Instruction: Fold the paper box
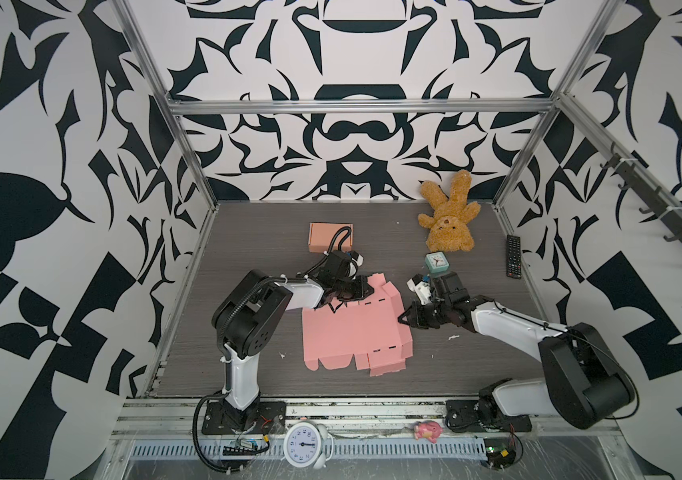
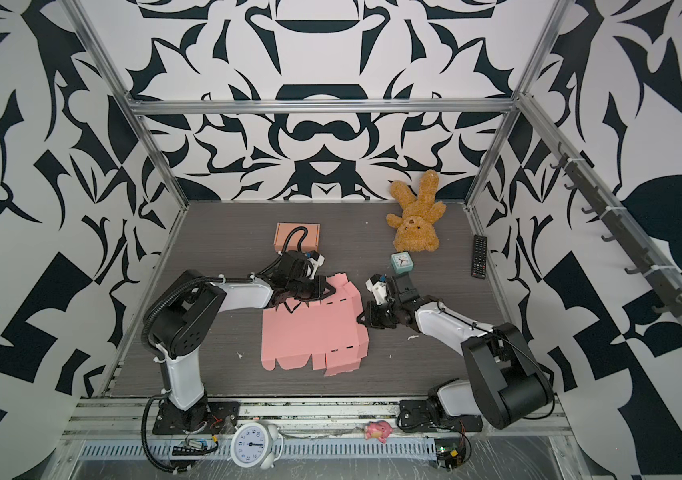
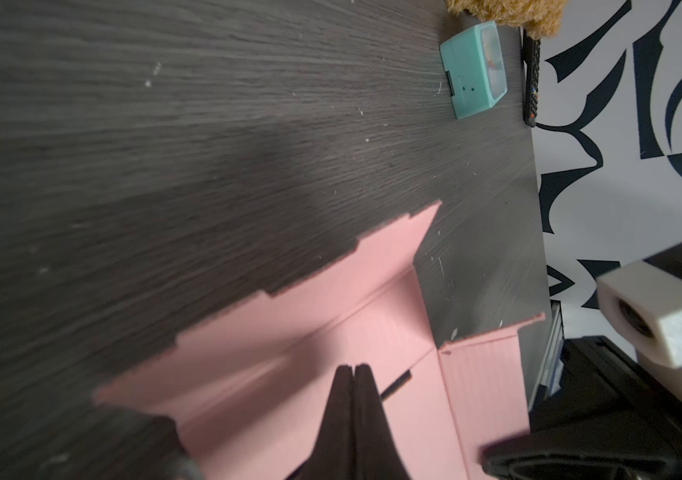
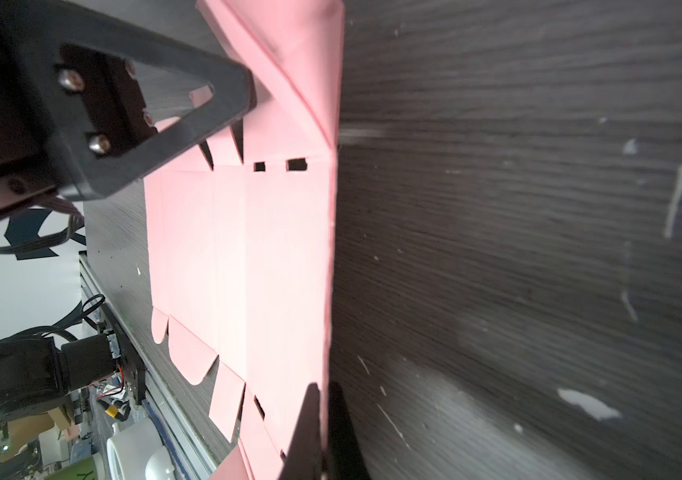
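Paper box blank [image 1: 352, 332] lies mostly flat mid-tabletop [image 1: 248, 249]; likely light, floppy, crease-prone, best pinched at panel edges. Right end effector [image 1: 402, 319] clamps its right edge; left end effector [image 1: 368, 291] is closed at its far side, grip unclear.

white alarm clock [image 1: 302, 444]: hour numerals readable on dial; teal clock [image 1: 437, 262], remote [image 1: 513, 255]: markings too small

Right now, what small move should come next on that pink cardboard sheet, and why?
Probably the right pincer should lift the side edge it pinches and swing it up toward the middle. The pink box blank lies mostly flat, while the shut left pincer sits over its far end, seemingly steadying it.
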Controlling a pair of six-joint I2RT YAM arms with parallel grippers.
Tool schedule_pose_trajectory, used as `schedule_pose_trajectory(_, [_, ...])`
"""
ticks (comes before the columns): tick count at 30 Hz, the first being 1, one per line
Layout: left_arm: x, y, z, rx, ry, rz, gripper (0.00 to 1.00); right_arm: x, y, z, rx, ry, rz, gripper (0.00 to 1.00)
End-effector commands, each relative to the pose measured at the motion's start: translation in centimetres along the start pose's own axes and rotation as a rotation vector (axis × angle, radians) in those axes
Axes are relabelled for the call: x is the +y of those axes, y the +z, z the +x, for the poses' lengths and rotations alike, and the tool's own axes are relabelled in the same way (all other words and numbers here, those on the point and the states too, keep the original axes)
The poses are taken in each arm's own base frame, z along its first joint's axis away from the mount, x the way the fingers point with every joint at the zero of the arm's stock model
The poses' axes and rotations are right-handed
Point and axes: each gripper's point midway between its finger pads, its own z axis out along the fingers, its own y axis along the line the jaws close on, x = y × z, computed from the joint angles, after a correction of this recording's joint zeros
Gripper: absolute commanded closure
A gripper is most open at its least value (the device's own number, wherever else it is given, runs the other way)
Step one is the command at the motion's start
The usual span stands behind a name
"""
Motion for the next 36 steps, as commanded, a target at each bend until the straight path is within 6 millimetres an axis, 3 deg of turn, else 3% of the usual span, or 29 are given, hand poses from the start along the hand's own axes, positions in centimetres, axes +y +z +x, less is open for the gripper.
schedule_pose_trajectory(1, [-1.1,0.6,-1.6,-0.037,0.008,0.033,1.00,0.4,-0.2,0.2,-0.009,-0.017,0.004,0.98])
schedule_pose_trajectory(13, [-2.7,1.9,-2.3,-0.018,0.066,0.089,1.00,0.5,0.0,0.1,-0.007,-0.021,0.013,0.98])
schedule_pose_trajectory(28, [-4.9,0.5,-0.1,0.023,0.110,0.103,1.00,0.3,0.0,0.1,-0.012,-0.014,0.026,0.98])
schedule_pose_trajectory(36, [-5.0,-0.2,2.0,0.054,0.106,0.095,1.00,0.2,-0.1,-0.4,-0.023,-0.018,0.037,0.99])
